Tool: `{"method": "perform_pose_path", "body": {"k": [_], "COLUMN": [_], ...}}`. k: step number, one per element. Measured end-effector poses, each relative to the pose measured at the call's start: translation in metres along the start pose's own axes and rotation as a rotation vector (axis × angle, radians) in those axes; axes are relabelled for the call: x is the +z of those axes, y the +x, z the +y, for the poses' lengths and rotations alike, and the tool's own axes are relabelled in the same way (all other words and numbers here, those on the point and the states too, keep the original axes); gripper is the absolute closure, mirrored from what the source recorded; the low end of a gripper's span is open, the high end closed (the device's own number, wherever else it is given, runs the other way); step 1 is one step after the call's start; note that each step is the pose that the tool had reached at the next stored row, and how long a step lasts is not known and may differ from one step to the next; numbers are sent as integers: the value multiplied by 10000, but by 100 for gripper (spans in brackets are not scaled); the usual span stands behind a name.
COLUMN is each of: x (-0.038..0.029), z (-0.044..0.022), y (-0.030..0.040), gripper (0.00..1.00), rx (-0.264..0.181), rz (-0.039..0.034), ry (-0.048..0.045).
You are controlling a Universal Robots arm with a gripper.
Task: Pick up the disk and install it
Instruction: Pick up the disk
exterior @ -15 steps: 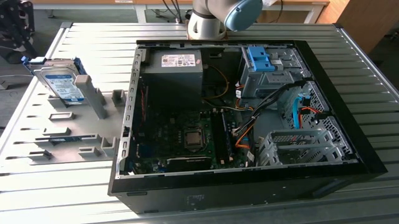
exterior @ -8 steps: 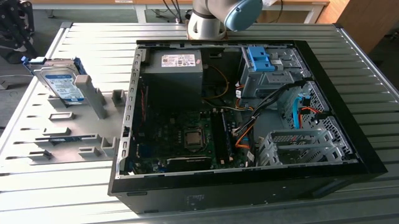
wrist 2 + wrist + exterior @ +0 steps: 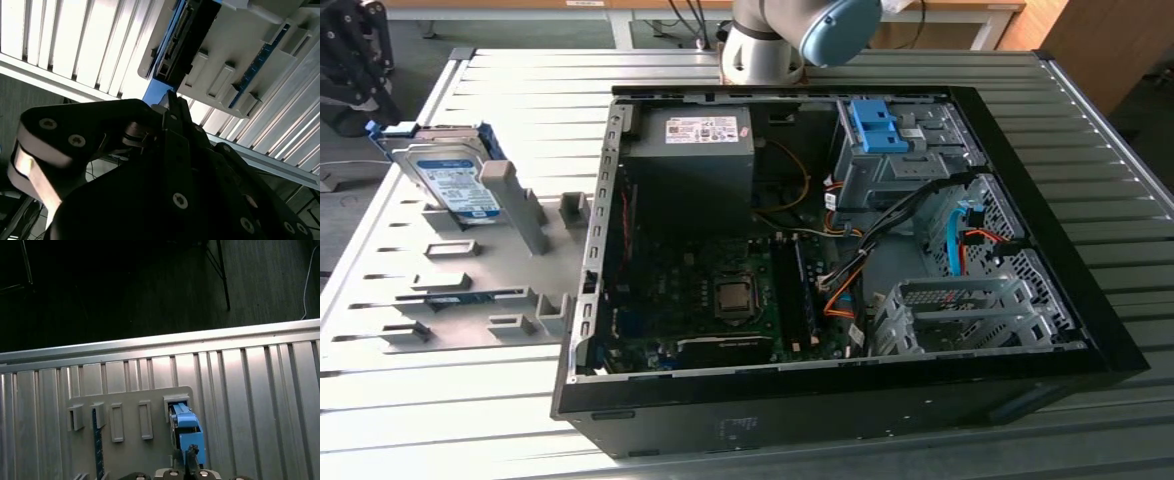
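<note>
The disk [image 3: 450, 180] stands on edge in a slot of a grey holder plate [image 3: 467, 270] at the exterior view's left. Its white-and-blue label faces the camera and a blue frame runs round its edges. My dark gripper [image 3: 350, 65] hangs above and beyond the disk, apart from it. In the first wrist view the blue-framed disk [image 3: 185, 432] shows edge-on just beyond my gripper [image 3: 189, 467]. The second wrist view shows the gripper [image 3: 171, 102] pointing at the disk's dark connector edge [image 3: 175, 45]. The jaws are shut with nothing held.
An open black computer case [image 3: 1067, 300] lies on the slatted metal table [image 3: 547, 70]. Inside it are a grey power supply [image 3: 700, 150], a motherboard [image 3: 720, 290], cables, and a bare blue clip [image 3: 874, 125] on the drive bay. A thin blue-edged board [image 3: 97, 440] stands in the holder.
</note>
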State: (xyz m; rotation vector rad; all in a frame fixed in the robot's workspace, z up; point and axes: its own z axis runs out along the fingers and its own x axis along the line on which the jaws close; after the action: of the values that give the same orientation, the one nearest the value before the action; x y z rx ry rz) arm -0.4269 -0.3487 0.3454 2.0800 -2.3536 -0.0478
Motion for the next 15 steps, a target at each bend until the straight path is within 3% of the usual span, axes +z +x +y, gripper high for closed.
{"method": "perform_pose_path", "body": {"k": [5,6,9,15], "x": [19,25,58,130], "z": [13,20,49,71], "y": [-18,-17,-13,-40], "gripper": [65,65,53,53], "rx": [-9,-28,-90,-212], "rz": [1,0,-10,-17], "ry": [-1,-1,70,120]}}
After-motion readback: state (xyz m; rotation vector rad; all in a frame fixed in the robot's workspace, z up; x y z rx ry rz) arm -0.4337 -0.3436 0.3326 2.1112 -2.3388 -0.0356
